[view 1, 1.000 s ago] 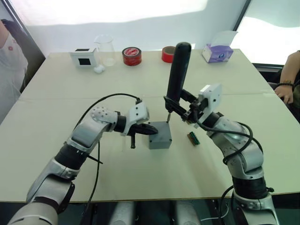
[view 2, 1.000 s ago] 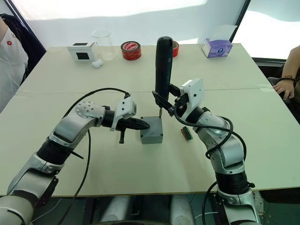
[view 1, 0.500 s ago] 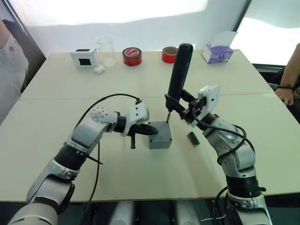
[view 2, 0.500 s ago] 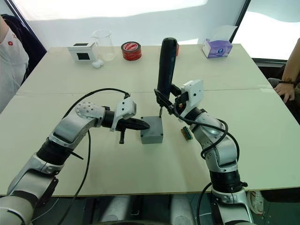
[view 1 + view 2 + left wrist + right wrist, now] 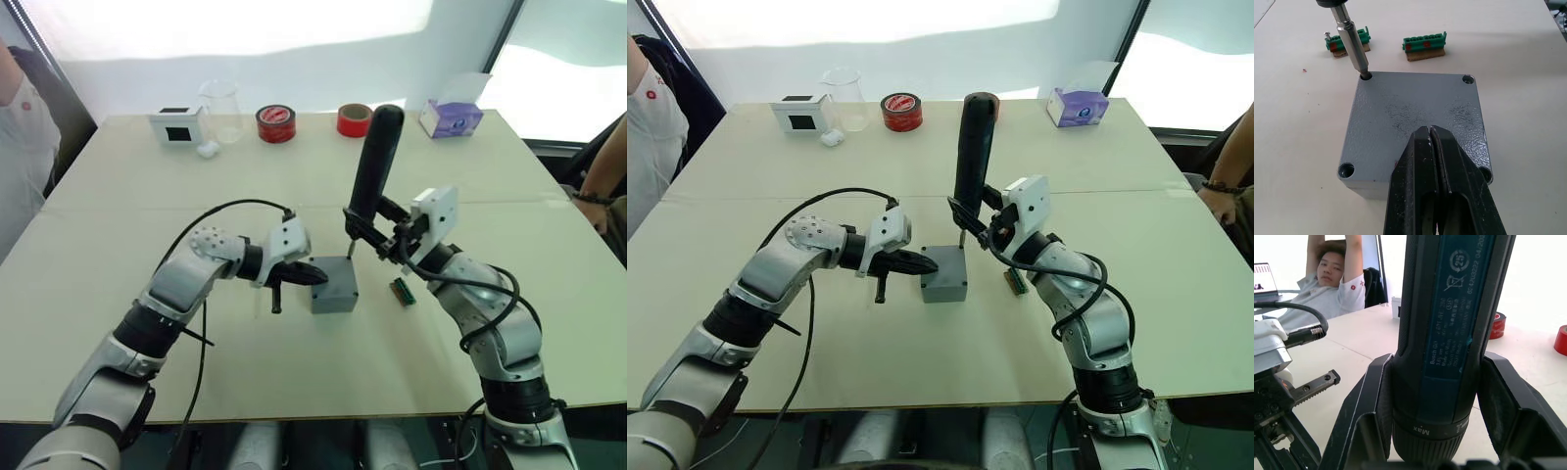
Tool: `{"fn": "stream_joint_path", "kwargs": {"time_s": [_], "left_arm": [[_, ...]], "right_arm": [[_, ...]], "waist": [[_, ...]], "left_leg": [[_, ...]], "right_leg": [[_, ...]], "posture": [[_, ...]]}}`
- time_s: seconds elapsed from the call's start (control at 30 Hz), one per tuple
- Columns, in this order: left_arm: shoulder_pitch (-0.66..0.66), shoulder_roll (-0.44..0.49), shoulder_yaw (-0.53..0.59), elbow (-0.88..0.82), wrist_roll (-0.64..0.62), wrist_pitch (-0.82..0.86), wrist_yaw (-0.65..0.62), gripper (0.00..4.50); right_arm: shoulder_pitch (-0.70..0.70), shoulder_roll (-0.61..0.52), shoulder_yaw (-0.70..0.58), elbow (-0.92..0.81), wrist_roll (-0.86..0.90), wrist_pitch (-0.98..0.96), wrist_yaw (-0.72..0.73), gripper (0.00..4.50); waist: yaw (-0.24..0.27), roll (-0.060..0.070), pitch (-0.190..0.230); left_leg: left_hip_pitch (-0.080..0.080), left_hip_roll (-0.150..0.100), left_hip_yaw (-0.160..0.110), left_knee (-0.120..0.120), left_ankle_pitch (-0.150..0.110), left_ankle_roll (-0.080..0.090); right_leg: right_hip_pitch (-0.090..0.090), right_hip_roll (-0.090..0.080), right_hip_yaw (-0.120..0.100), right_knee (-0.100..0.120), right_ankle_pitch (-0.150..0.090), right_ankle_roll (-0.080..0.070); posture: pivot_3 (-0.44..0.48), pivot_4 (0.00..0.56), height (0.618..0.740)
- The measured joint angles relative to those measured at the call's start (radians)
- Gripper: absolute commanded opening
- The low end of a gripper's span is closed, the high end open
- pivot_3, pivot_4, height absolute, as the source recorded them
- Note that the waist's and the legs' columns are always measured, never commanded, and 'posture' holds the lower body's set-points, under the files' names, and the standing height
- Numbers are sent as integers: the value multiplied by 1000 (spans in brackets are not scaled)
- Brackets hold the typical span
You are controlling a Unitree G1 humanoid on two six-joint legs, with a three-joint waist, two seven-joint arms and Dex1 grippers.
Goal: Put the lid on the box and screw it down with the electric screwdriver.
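A: Two arms meet over one spot in the left eye view. We see the small square grey box (image 5: 334,284) mid-table, the shallow grey lid (image 5: 336,268) already seated on it. Our left gripper (image 5: 315,275) lies flat across the lid from the left side, its black fingers pressed together, holding nothing.

B: And the long dark cylindrical electric screwdriver (image 5: 370,169)?

A: Clamped in the right gripper (image 5: 378,233), just right of the box. Its long axis stands near upright, leaning slightly, bit down at the lid's far corner.

B: Left wrist view?

A: The metal bit (image 5: 1353,42) sits in one corner screw hole (image 5: 1366,76); three other holes (image 5: 1346,170) stand free. Two small green terminal blocks (image 5: 1423,45) lie beyond.

B: Right wrist view?

A: The screwdriver's barrel is gripped between both fingers (image 5: 1509,411). We judge the next drive runs straight down that axis.
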Motion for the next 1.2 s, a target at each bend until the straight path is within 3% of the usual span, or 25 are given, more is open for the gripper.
{"fn": "stream_joint_path", "kwargs": {"time_s": [1.2], "left_arm": [[16, -2, 0, 5, 23, -24, -12, 0]], "right_arm": [[16, 18, 14, 1, -34, -19, -15, 1855]], "waist": [[4, -2, -10]], "left_leg": [[4, 0, -1, -2, -1, 1]], "right_leg": [[2, -2, -1, -4, -2, -4]], "posture": [[0, 150, 740]]}}
